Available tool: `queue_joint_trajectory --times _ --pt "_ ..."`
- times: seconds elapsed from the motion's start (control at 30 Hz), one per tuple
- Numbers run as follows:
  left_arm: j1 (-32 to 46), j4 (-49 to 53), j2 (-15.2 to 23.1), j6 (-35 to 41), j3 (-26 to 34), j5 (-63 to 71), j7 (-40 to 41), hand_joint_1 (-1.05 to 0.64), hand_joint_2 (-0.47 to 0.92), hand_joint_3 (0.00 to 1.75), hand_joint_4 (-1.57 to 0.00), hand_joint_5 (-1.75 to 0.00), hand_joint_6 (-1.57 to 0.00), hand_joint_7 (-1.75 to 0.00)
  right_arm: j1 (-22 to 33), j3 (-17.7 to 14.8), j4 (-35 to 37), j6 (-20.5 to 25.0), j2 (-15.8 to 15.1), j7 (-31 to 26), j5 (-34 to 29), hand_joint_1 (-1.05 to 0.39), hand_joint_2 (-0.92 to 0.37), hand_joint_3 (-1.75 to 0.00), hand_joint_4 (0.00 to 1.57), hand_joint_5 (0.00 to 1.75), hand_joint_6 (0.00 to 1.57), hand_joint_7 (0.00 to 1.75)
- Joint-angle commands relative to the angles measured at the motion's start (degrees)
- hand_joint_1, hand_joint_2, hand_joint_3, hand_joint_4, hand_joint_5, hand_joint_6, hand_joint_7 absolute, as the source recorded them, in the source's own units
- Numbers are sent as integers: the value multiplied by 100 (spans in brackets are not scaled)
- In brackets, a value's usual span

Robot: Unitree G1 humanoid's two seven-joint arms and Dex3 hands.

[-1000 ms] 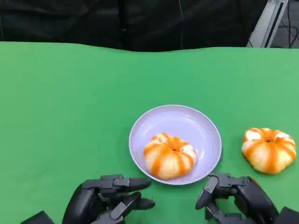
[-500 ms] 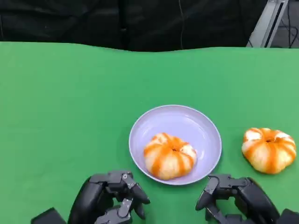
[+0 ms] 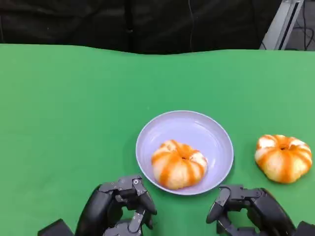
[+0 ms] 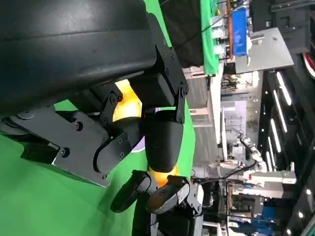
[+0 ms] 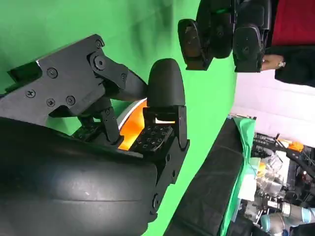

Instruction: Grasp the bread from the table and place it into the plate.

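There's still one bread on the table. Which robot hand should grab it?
Probably the right hand. The bread on the table lies on that hand's side, right of the plate. The left hand sits in front and to the left of the plate, fingers curled in.

The head view is evenly and brightly lit, with soft shadows cast under the plate [image 3: 184,152]. Wrist views are sharp up close, while their backgrounds are blurred and stretched.

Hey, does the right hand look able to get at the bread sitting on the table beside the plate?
Probably yes. The bread lies on bare green table just ahead of the right hand, which holds nothing, and the plate sits off to the side.
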Motion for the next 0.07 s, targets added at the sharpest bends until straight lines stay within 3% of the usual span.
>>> queue_joint_trajectory --times 0.03,0.07 --pt "50 -13 73 -7 -23 -20 34 -13 53 118 -91 -161 -92 -133 63 -60 -90 61 -98 -6 78 -14 -61 -97 80 150 85 119" --pt "64 -22 70 -5 -32 -19 39 -12 53 118 -91 -161 -92 -132 69 -60 -105 72 -100 -17 66 -14 -61 -97 80 150 85 119"
